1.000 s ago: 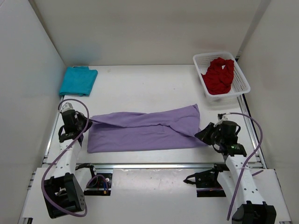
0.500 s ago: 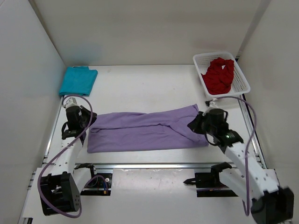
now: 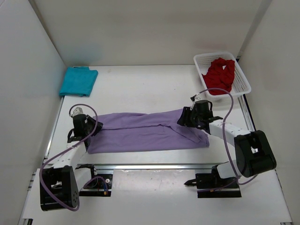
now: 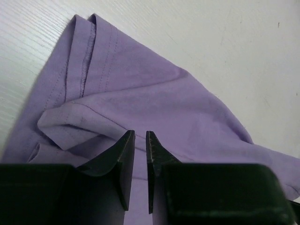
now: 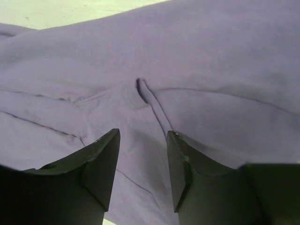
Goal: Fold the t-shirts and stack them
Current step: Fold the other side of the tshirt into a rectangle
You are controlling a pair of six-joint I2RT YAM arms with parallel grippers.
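Our left fingers (image 4: 123,161), barely parted, pinch nothing over the lavender t-shirt (image 3: 145,131), lying lengthwise-folded on the surface (image 3: 140,89). Our right fingers (image 5: 101,161) hover spread over its other end. Next, we judge: grip both ends, fold crosswise.

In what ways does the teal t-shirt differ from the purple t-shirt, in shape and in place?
The teal t-shirt is folded into a small compact rectangle; the purple t-shirt is folded only lengthwise, into a long band. The teal one lies in the far left corner; the purple one stretches across the near middle. Both are plain cloth and lie on the table.
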